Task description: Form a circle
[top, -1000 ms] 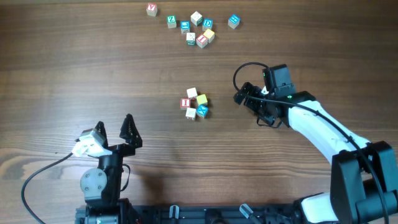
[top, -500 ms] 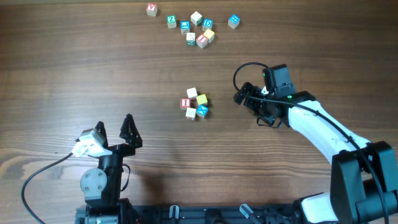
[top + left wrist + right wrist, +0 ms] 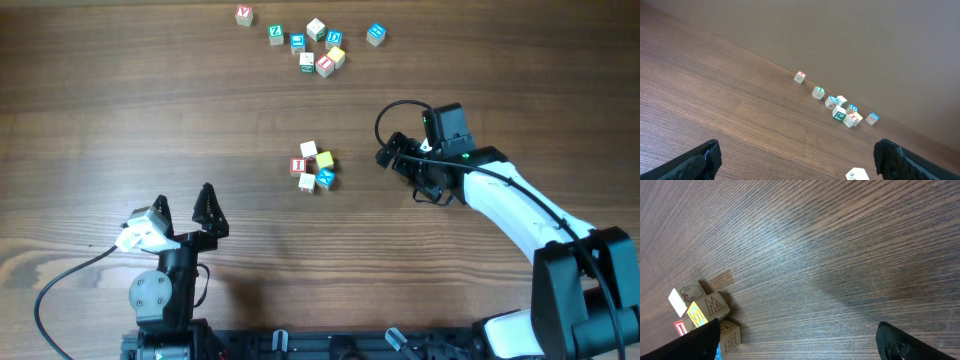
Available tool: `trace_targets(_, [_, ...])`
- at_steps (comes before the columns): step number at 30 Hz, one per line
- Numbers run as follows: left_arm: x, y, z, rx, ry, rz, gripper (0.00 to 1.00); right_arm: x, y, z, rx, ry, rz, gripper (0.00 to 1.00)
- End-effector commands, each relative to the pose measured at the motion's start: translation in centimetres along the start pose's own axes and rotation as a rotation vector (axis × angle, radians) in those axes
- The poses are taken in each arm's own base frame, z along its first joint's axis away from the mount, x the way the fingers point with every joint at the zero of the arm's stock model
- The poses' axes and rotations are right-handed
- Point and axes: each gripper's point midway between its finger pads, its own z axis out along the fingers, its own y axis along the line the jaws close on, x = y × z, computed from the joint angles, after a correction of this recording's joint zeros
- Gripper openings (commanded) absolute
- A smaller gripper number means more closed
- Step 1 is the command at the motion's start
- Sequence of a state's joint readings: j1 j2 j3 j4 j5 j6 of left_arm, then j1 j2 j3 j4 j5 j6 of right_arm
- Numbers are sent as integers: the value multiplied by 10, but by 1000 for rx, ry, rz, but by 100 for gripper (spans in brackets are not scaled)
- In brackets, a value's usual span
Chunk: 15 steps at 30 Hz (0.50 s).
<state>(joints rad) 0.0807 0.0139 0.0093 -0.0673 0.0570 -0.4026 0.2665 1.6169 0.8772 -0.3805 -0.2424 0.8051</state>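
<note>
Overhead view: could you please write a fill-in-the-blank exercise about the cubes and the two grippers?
The circle holds ____ cubes.
The fingers of the left gripper and the right gripper are ____.
The loose cubes lie ____ from the robot than the circle.
Missing words: five; open; farther.

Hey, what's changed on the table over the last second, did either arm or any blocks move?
Nothing visibly changed. The circle of five cubes sits where it was, the loose cubes farther back are unmoved, and the left end effector and right end effector both stay open, holding nothing, clear of the circle.
</note>
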Motion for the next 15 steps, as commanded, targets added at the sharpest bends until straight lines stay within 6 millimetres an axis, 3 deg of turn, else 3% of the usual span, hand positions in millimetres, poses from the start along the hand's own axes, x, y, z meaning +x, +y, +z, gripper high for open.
trace_targets(1, [1,1,0,-4,-1,1,100,-3,3,-5,-5,-23,-23,99])
trace_targets(7, [1,1,0,-4,-1,1,100,-3,3,-5,-5,-23,-23,100])
trace_targets(9, [1,1,0,-4,-1,2,100,-6,8,-13,-25,-43,-30,100])
trace_targets(13, [1,1,0,-4,-1,1,100,-17,35,-55,-128,-143,-64,100])
trace_targets(15, [1,1,0,-4,-1,1,100,-21,51,-88,-203,-216,-89,100])
